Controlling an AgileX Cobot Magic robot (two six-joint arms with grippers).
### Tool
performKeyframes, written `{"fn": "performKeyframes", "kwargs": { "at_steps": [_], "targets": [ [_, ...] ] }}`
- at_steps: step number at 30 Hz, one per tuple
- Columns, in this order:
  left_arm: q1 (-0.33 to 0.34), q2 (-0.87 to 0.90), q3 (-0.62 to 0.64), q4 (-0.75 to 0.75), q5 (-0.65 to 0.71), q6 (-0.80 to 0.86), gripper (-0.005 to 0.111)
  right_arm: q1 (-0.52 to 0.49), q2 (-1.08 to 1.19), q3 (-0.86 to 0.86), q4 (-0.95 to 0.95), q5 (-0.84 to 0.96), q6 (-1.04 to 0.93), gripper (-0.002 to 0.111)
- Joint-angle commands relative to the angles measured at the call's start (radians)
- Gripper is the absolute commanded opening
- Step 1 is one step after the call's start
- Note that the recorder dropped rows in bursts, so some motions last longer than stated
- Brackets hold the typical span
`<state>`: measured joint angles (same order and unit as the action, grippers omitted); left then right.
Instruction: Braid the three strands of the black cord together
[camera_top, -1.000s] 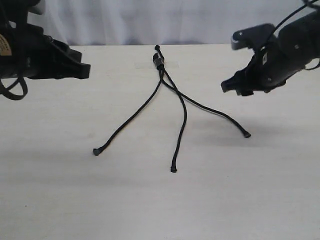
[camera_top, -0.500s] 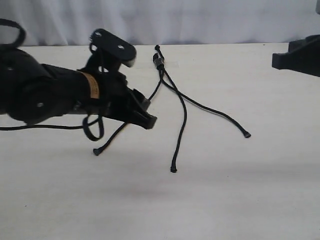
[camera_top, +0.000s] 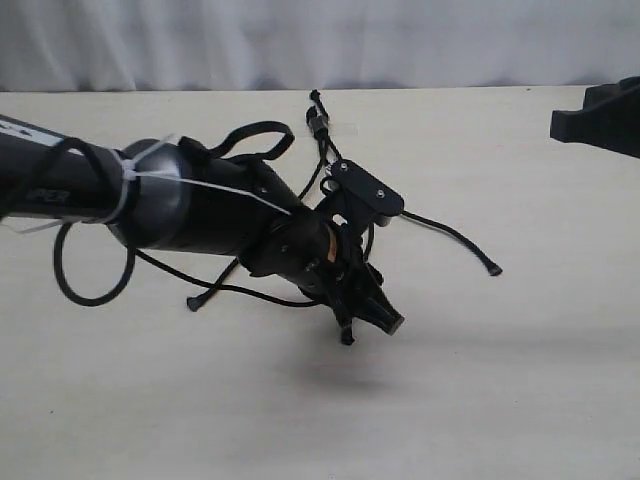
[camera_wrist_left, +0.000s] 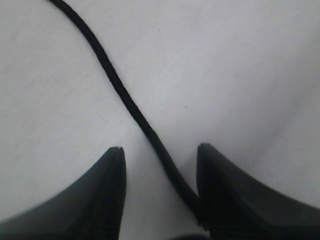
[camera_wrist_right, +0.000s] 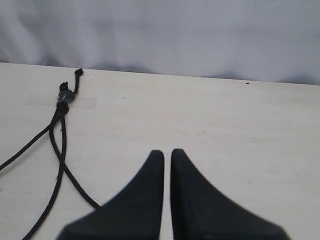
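Pale wooden surface (camera_top: 500, 400), white curtain (camera_top: 300, 40) behind. Thin matte black cord (camera_top: 319, 125) lies at far ctr under clear tape (camera_wrist_right: 82, 103); its three strands (camera_top: 455, 235) fan nearer. Left end effector (camera_wrist_left: 159, 148) spread, low astride middle strand near its tip, contact unclear. Right end effector (camera_wrist_right: 167, 151) pressed almost together, pinching nothing, far right.

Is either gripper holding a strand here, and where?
Nothing is held. The left gripper is open astride the middle strand near its tip; the right gripper is shut, empty.
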<state>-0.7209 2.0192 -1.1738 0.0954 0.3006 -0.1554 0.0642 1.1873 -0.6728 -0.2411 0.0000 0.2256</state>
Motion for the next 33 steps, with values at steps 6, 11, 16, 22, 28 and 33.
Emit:
{"fn": "performKeyframes", "kwargs": {
  "at_steps": [6,11,16,22,28,33],
  "targets": [
    [-0.007,0.091,-0.03,0.0,-0.003,0.005,0.043,-0.008,0.002,0.003,0.002,-0.01,0.007,0.004],
    [-0.007,0.114,-0.03,0.0,0.014,0.005,0.033,-0.008,0.002,0.003,0.002,-0.018,0.007,0.004],
    [-0.007,0.112,-0.039,0.007,0.063,0.005,0.0,-0.008,0.002,0.003,0.002,-0.023,0.007,0.004],
    [0.019,0.016,-0.054,0.165,0.172,-0.026,0.0,-0.008,0.002,0.003,0.002,-0.023,0.007,0.004],
    [0.145,-0.119,-0.054,0.234,0.25,-0.059,0.0,-0.008,0.002,0.003,0.002,-0.023,0.007,0.004],
    [0.273,-0.151,-0.006,0.256,0.221,-0.059,0.0,-0.008,0.002,0.003,0.002,-0.023,0.007,0.004]
  ]
}}
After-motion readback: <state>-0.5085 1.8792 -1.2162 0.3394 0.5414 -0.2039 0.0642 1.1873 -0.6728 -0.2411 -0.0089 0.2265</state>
